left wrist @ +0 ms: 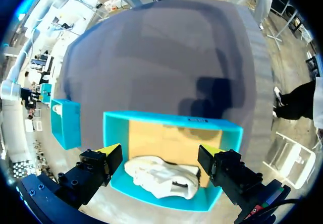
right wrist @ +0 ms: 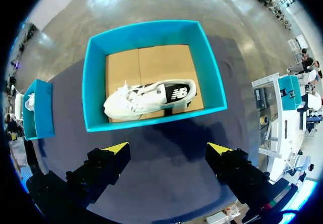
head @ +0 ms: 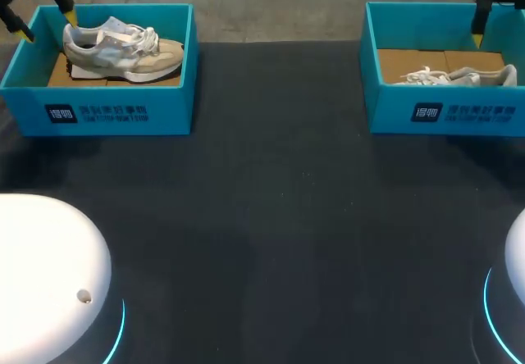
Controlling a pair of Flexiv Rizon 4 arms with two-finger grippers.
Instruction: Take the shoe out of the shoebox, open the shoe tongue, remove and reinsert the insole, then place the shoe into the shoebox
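Left fingers (left wrist: 112,152): spread wide, nothing held; hang above the left box (head: 115,110), over its far, outer corner; the left shoe (head: 123,48) shows between and below them in the wrist view

Right fingers (right wrist: 117,147): spread wide, nothing held; raised near the far, outer corner of the right box (head: 443,114), which lies ahead of them in the wrist view, not between them

Left shoe: beige and grey, laced, upright on its sole on the cardboard floor of the left box, close to one long wall

Right shoe (head: 459,75): white, upright on its sole inside the right box, laces loose

Surface (head: 271,216): dark, carries one box at each far corner, well apart

Step in hand, as judged: the first one, taking a shoe out; neither shoe is touched, both sit in their boxes

Next move, as judged: lower a pair of fingers into its box astride the shoe, clear of the walls, close across the upper, then lift straight up until the sole passes the rim; the upright right shoe will likely take the same hold
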